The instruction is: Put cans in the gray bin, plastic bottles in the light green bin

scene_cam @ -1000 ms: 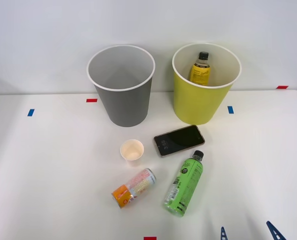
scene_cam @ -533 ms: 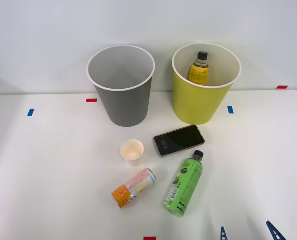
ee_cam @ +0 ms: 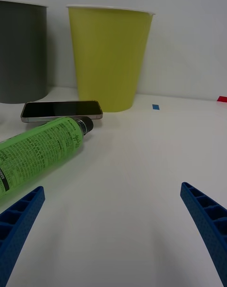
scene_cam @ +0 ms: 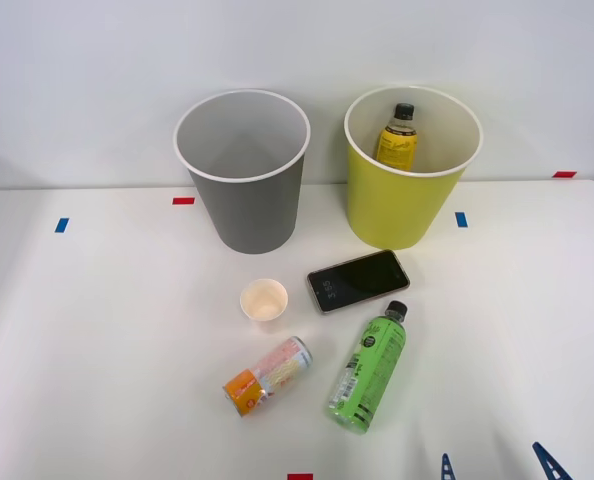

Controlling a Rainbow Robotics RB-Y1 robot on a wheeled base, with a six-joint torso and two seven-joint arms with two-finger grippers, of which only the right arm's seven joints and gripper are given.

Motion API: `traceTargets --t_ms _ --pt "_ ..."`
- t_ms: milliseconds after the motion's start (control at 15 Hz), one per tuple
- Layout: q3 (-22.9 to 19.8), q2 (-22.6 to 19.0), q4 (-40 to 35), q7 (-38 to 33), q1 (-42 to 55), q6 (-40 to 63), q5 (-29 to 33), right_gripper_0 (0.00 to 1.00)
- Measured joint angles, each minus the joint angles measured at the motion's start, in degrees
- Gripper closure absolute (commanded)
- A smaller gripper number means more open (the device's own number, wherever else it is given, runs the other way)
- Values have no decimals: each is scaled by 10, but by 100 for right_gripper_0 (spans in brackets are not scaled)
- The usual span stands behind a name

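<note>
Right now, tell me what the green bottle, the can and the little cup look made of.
Green bottle: likely plastic, glossy printed wrap, black cap. Can: probably metal, judging by its silver rim. Cup: seemingly paper, matte cream wall.

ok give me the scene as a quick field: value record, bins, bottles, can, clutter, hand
gray bin: upright, nothing seen inside
light green bin: upright, holds the yellow bottle
green bottle: lying on the table, cap toward the phone
can: lying on its side, left of the green bottle
paper cup: upright, between can and gray bin
right hand: open, holding nothing, low over the table near the green bottle
</note>
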Motion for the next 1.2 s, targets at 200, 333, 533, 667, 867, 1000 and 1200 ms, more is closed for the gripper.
traceTargets --t_ms 200,333,533,667,867,1000,1200 --pt "0 0 0 0 0 0 0 0" --pt "0 0 0 0 0 0 0 0" --pt "0 0 0 0 0 0 0 0" --pt "0 0 0 0 0 0 0 0" --pt "0 0 0 0 0 0 0 0" --pt "0 0 0 0 0 0 0 0" --pt "0 0 0 0 0 0 0 0"
